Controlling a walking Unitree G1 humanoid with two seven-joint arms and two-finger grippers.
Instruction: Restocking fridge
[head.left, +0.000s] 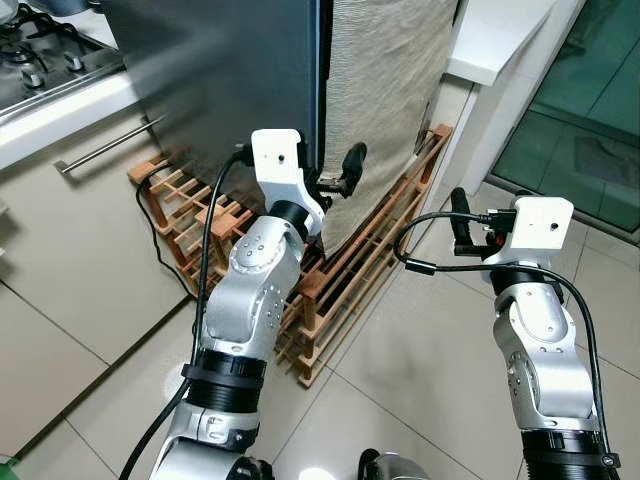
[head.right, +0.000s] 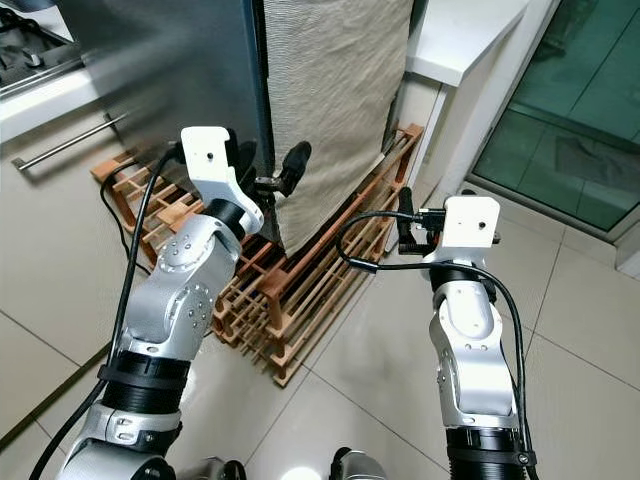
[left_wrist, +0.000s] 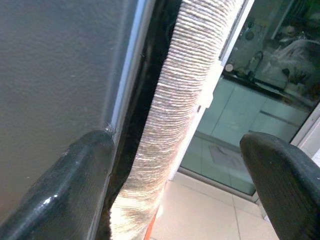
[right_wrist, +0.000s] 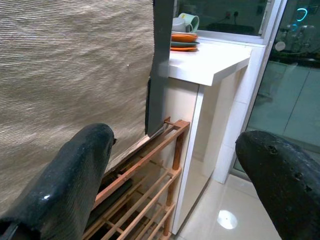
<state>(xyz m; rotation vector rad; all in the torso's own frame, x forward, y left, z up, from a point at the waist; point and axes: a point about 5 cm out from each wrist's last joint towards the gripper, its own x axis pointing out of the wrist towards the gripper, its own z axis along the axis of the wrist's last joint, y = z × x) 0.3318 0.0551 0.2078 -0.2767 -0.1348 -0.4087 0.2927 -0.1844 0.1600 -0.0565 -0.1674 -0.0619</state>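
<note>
Wooden rack (head.left: 350, 290) under fridge (head.left: 230, 80), cloth (head.left: 380, 90) draped beside

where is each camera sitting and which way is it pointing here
Left eye and right eye: on the head, looking forward and down at the fridge on a wooden rack, with both silver arms.
Left wrist: along the open left gripper at the fridge's door edge and a woven cover.
Right wrist: along the open right gripper at the cover, rack and white counter.
Shared: the cover.
</note>
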